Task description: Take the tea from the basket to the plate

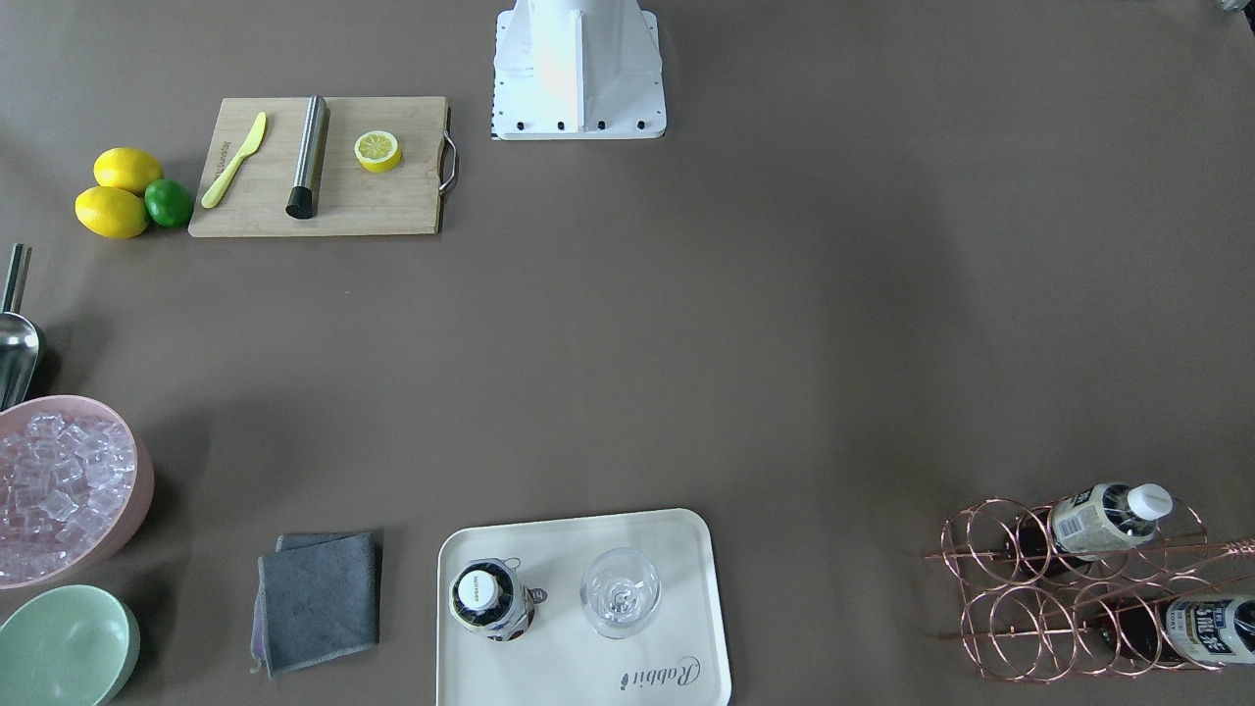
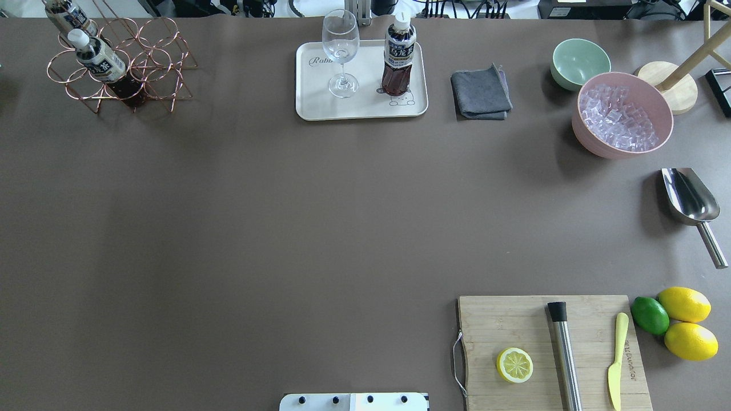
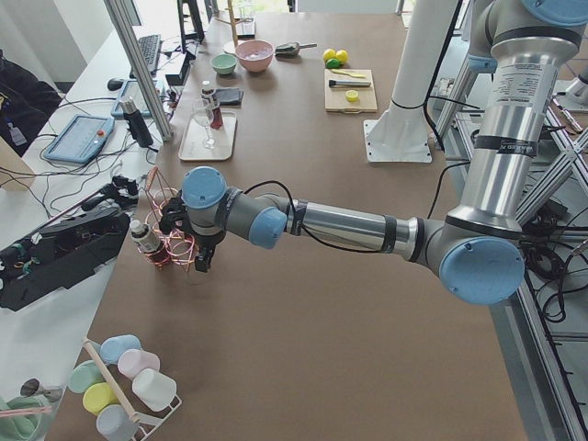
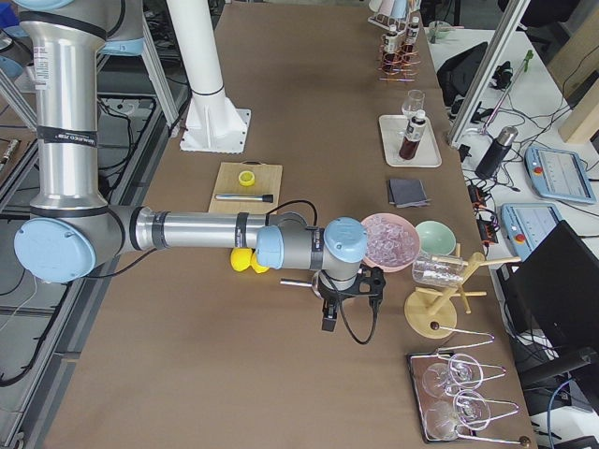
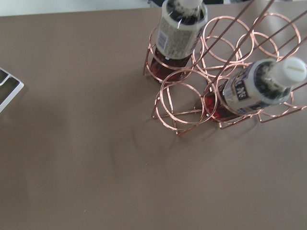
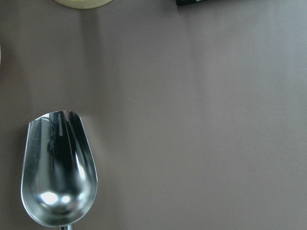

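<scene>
The fingers of the left gripper (image 3: 200,265) are wide open. This gripper hangs well above the table, right by the basket (image 2: 163,54). Two tea bottles (image 5: 261,88) lean in the rings of the basket, and the other rings have nothing in them.

The fingers of the right gripper (image 4: 328,318) are wide open too. It hangs over the table near the metal scoop (image 6: 57,167) and the pink bowl of ice cubes (image 2: 622,114).

The tea (image 2: 398,63) stands up straight on the plate (image 2: 365,105), on top of the little bear picture. A wine glass (image 2: 341,51) stands on the plate too, just beside the tea but not touching it. The plate is at the far edge of the table, well apart from the basket. A grey cloth (image 2: 481,91) lies on the table between the plate and the pink bowl.
</scene>
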Controlling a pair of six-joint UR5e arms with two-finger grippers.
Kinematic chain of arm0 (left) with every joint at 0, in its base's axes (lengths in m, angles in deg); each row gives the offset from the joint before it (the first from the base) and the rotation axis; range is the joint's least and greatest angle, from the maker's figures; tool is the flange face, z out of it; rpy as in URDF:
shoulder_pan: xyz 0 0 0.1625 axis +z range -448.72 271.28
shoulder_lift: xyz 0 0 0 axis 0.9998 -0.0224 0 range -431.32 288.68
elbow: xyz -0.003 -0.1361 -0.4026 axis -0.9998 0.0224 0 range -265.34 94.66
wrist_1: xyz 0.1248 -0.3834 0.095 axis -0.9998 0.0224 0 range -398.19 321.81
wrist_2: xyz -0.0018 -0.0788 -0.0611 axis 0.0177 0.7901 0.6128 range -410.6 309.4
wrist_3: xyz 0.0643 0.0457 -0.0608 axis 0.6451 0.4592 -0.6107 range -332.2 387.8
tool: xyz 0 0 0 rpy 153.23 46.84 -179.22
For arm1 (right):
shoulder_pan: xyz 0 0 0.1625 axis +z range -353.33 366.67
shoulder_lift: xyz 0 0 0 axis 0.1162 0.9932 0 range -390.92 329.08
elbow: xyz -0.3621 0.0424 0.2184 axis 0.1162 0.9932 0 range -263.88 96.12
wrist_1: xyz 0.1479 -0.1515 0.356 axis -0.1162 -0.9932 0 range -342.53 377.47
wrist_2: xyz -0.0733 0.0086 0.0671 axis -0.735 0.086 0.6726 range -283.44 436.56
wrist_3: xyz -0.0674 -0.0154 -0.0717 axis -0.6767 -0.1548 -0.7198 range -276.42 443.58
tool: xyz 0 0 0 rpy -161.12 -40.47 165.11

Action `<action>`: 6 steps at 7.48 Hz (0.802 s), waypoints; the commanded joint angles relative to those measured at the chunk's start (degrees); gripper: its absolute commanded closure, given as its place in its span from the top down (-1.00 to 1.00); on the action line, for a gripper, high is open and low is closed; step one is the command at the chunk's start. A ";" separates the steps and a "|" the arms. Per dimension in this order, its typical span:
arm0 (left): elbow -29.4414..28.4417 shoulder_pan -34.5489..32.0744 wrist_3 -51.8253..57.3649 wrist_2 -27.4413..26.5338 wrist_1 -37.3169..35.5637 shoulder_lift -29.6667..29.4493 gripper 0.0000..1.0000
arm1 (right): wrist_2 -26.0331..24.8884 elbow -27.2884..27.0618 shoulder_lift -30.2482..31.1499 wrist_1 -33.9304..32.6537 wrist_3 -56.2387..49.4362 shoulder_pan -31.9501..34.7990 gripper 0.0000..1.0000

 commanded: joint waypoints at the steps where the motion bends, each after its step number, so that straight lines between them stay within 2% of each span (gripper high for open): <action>1: 1.37 -0.21 9.31 -5.24 -18.44 0.25 0.96 | 0.04 0.08 -0.10 0.00 0.00 0.42 0.99; 2: 1.63 -0.65 10.37 -5.69 -23.03 0.08 0.97 | -0.05 -0.09 -0.11 0.00 0.09 0.42 0.99; 3: 1.46 -0.66 10.47 -9.96 -25.42 0.42 0.96 | 0.04 -0.09 -0.11 0.00 0.00 0.42 0.99; 4: 1.37 -1.44 10.47 -11.92 -25.45 2.60 0.97 | 0.04 -0.18 -0.02 0.00 0.00 0.42 0.99; 5: 1.28 -2.49 10.65 -12.03 -24.84 5.32 0.96 | 0.13 -0.09 -0.02 0.00 0.00 0.42 0.99; 6: 1.20 -3.11 11.43 -11.50 -24.92 5.52 0.96 | 0.22 -0.27 -0.02 0.00 0.00 0.42 0.99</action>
